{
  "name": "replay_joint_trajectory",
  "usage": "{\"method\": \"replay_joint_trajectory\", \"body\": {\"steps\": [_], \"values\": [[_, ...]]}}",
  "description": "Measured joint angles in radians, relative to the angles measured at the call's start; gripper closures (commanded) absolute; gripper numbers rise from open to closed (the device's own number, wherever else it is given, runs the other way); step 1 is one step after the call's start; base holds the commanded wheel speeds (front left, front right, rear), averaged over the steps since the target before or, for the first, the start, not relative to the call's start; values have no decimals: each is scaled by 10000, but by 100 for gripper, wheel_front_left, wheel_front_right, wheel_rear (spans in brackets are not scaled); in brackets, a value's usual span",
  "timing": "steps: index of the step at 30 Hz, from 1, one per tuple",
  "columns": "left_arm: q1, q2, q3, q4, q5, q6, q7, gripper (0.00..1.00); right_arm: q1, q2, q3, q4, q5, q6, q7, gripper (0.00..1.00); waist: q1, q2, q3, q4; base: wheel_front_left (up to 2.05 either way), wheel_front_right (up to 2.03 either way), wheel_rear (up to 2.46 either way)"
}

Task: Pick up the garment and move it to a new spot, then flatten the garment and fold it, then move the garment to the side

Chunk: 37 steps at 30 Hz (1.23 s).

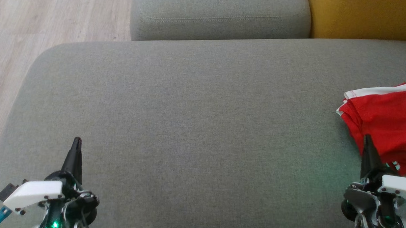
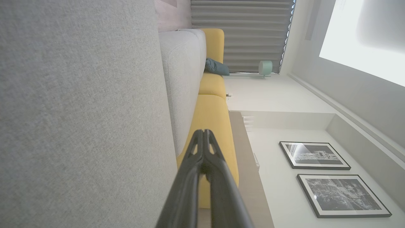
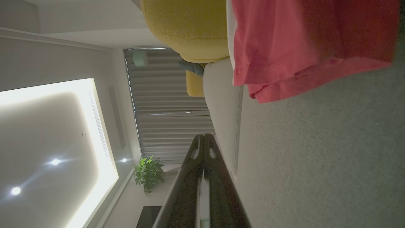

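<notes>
One red garment [image 1: 383, 115] lay folded at three o'clock on the grey cushion [image 1: 195, 127], soft, light and likely to slump; its white-trimmed edge looked the best hold. Left tool [image 1: 77, 140] at seven o'clock and right tool [image 1: 367, 137] at four, near the cloth, pointed forward, both closed on nothing.

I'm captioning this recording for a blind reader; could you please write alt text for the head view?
A folded red garment with white trim lies at the right edge of a wide grey sofa seat. Both hands are shut and point up from the lower corners: the right hand at the garment's near edge, the left hand over bare fabric.
</notes>
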State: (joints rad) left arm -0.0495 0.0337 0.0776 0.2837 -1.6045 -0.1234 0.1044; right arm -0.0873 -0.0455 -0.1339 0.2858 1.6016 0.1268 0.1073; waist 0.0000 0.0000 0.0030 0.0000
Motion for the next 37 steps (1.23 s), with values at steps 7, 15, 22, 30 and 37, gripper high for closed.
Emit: {"method": "replay_joint_trajectory", "body": {"steps": [7, 15, 22, 30, 37], "values": [[-1, 0, 0, -2, -2, 0, 0, 100, 0, 2, 0, 0, 0, 0, 0, 100, 0, 0, 0, 0, 0, 0, 0], [-1, 0, 0, -2, -2, 0, 0, 100, 0, 2, 0, 0, 0, 0, 0, 100, 0, 0, 0, 0, 0, 0, 0], [-2, 0, 0, -2, -2, 0, 0, 100, 0, 2, 0, 0, 0, 0, 0, 100, 0, 0, 0, 0, 0, 0, 0], [-3, 0, 0, -2, -2, 0, 0, 100, 0, 2, 0, -2, 0, 0, 0, 100, 0, 0, 1, 0, 0, 0, 0], [-4, 0, 2, -2, -2, 0, 0, 100, 0, 2, 0, -2, 0, 0, 0, 100, 0, 0, 1, 0, 0, 0, 0]]}}
